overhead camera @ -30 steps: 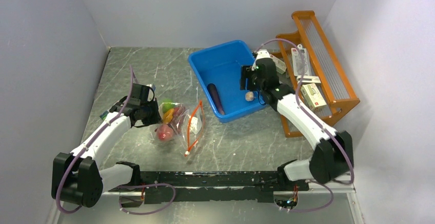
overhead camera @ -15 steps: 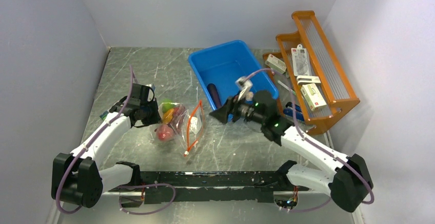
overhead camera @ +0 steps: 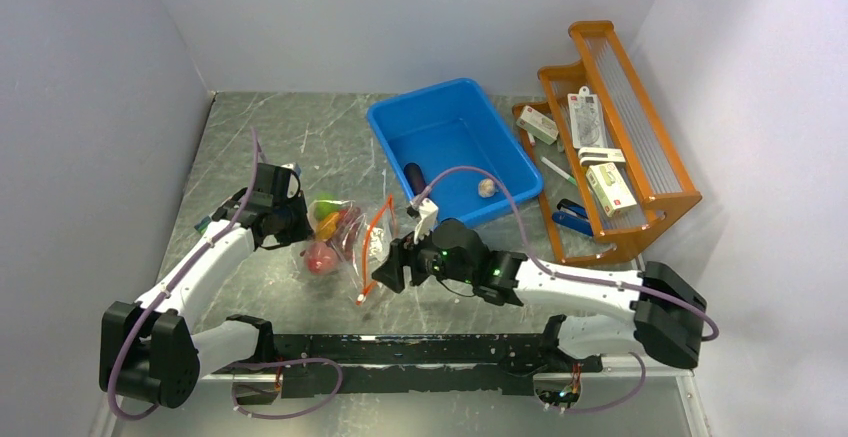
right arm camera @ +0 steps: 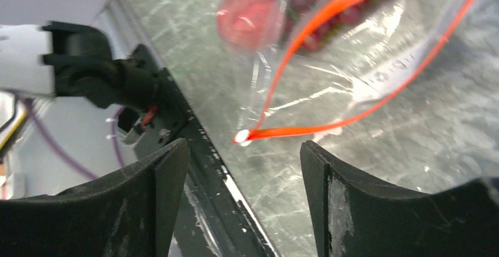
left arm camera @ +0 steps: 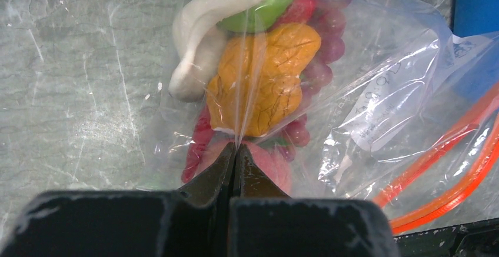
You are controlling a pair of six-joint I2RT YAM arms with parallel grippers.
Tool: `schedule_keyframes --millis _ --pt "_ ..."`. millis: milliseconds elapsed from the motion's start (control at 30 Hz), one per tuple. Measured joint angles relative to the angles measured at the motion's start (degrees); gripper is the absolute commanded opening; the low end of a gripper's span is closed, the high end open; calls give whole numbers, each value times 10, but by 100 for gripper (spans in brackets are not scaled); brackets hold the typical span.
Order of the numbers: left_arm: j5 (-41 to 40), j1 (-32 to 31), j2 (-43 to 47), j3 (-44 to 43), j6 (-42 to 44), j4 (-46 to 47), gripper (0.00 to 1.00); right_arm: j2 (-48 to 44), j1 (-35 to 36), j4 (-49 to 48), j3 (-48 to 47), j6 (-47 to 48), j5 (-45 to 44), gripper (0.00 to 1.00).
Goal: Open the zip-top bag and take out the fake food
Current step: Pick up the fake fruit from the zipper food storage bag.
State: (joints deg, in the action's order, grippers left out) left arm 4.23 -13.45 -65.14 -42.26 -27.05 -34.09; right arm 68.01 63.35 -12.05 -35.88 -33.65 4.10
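**Bag pinned at left, zip mouth parted toward a spread right end effector**

Grey stone-look counter (overhead camera: 300,137), white-veined and scuffed, boxed in by plain pale walls at the back and both sides. Black rail with the arm bases along the near edge. At the back, near the middle, a blue bin (overhead camera: 440,137) holding a purple eggplant (overhead camera: 411,173) and a beige bulb (overhead camera: 487,187). By the right edge, an orange wooden rack (overhead camera: 683,197) of small boxed items, print too small to read.

Left of the counter's middle, the zip-top bag (overhead camera: 372,247), lying flat, red-orange zip strip parted. Bunched in its closed end, the fake food (overhead camera: 325,239): green, orange, pink-red and dark red pieces. White label (left arm camera: 388,98) on the film, handwriting illegible.

Left end effector (left arm camera: 235,150) pressed together on the bag's film beside the food. Right end effector (right arm camera: 241,148) spread apart, empty, low near the zip's near corner.
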Motion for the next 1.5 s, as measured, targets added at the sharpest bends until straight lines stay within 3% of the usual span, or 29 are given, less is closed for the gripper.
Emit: schedule_keyframes --millis 133,267,533,1100,1500 --pt "0 0 0 0 0 0 7 52 1 28 -16 -18 -41 50" --pt "0 0 0 0 0 0 7 111 1 62 -67 -28 -55 42" --pt "-1 -1 0 0 0 0 7 187 1 94 -142 -32 -82 40" --pt "-2 -1 0 0 0 0 7 265 -5 132 -191 -32 -123 36" --pt "-2 -1 0 0 0 0 7 245 -10 151 -224 -20 -127 39"
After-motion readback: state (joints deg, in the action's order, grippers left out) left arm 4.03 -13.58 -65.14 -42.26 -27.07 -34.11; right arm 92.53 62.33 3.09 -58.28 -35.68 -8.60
